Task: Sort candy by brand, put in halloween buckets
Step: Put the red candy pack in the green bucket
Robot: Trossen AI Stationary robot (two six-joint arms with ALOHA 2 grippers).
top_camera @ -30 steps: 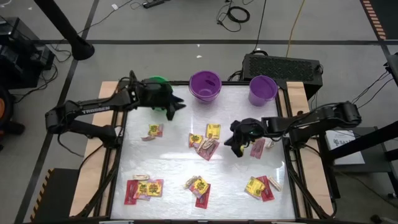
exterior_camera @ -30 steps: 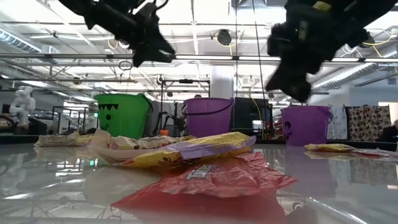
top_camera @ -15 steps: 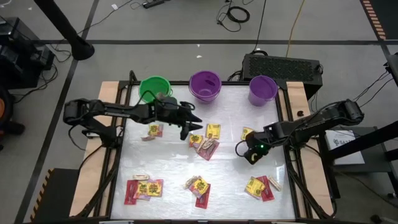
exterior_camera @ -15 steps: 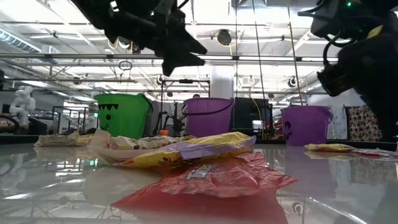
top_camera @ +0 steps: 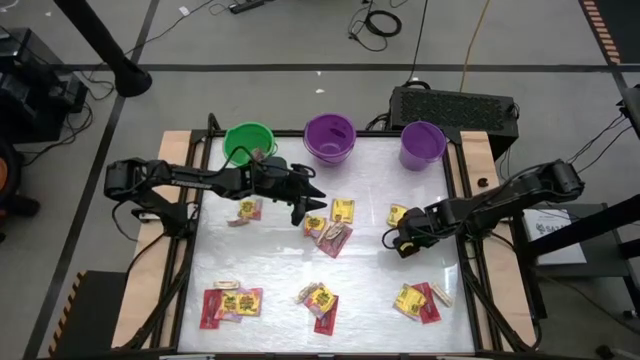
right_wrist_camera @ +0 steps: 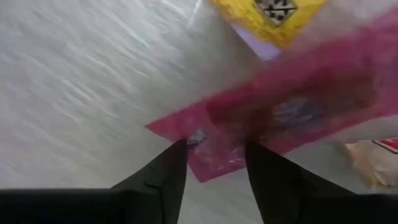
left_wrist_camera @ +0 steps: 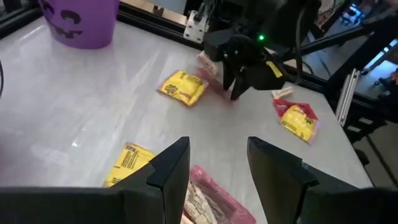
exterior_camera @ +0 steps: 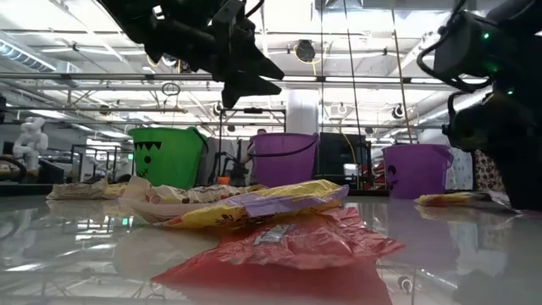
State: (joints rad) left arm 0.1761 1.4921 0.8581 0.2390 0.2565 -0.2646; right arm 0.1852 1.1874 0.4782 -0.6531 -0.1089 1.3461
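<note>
Right pincer (right_wrist_camera: 214,163) low over tabletop (top_camera: 270,265), fingers apart astride corner of pink packet (right_wrist_camera: 292,118), yellow packet (right_wrist_camera: 273,15) just beyond; left pincer (left_wrist_camera: 217,165) open above centre packets; three buckets (top_camera: 330,137) beyond

1. A glossy white rectangular worktop (top_camera: 270,265) sits in a black metal frame with pale wooden side boards (top_camera: 484,160).
2. The grey concrete floor (top_camera: 270,40) is crossed by dark seams and loose black cables (top_camera: 378,20).
3. A black perforated box (top_camera: 452,104) stands on the floor just behind the worktop.
4. From the low view, the ceiling shows white beams and bright strip lights (exterior_camera: 279,17).
5. A white humanoid figure (exterior_camera: 30,135) stands far off in the room.
</note>
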